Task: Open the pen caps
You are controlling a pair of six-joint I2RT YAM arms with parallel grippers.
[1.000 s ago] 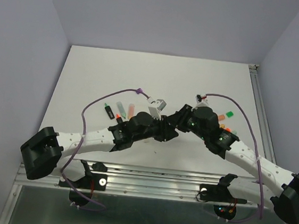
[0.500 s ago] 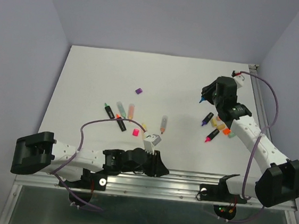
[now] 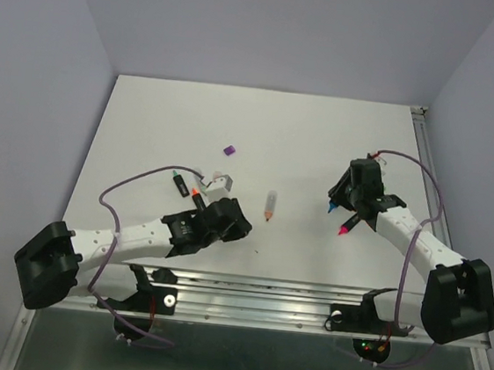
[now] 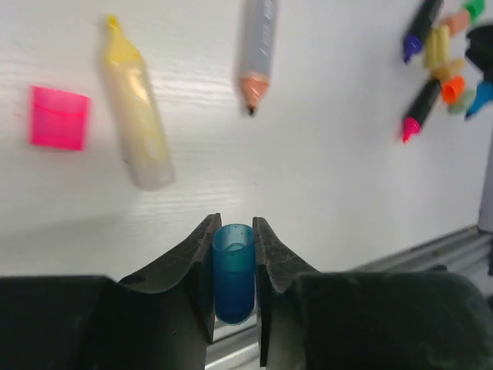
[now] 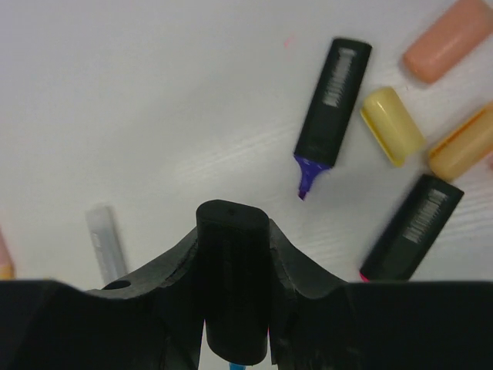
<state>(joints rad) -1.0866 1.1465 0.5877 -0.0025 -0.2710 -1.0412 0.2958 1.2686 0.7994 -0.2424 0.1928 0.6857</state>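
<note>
The left tool (image 4: 233,231) pinches a blue cap (image 4: 233,270), open end outward, apparently pulled off and ready to drop beside the pink cap (image 4: 59,117) on the desk (image 4: 323,193). The right tool (image 5: 231,231) clamps the black highlighter (image 5: 231,293) it likely came from. The pale label on a neighbouring pen (image 5: 333,100) is too blurred to read.

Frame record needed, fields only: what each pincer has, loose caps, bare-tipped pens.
left pincer: shut on blue cap
right pincer: shut on black pen, blue tip showing below the fingers
loose caps: pink cap lying beside yellow pen; purple cap alone, toward the far side
bare tips on the table: grey pen, orange tip; purple-tipped pen; pink-tipped pen
</note>
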